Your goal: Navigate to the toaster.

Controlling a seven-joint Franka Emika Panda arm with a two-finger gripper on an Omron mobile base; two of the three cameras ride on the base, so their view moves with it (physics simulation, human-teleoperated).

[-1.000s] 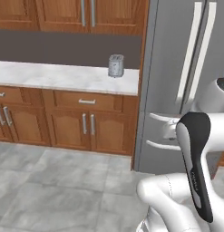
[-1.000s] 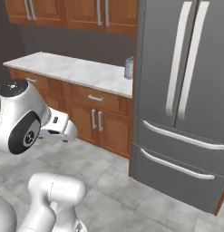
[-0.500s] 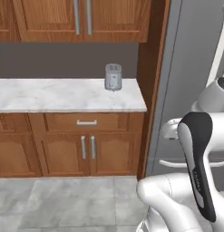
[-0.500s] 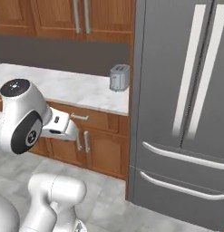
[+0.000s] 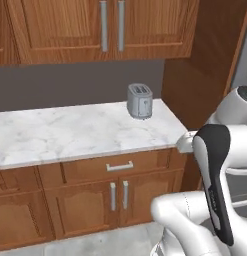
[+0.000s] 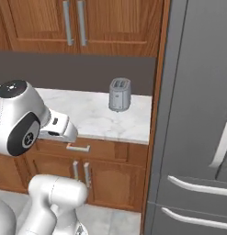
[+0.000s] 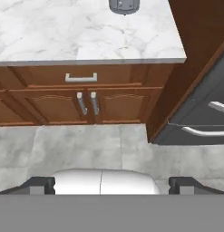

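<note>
Toaster (image 5: 140,100) – brushed silver-grey metal. Counter (image 5: 70,132) – smooth white veined marble. Cabinets (image 5: 85,192) wood-grained, metal handles. Fridge (image 6: 197,114) matt grey steel.

Base views flanking; shared toaster (image 5: 140,100).

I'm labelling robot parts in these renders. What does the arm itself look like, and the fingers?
The arm is made of glossy white rounded shells, one link carrying a long black inlay strip. In the right base view a bulbous white joint has a dark round cap with a small marking, next to a white block with a dark spot. The gripper shows two small dark grey finger tips. No cables visible.
</note>
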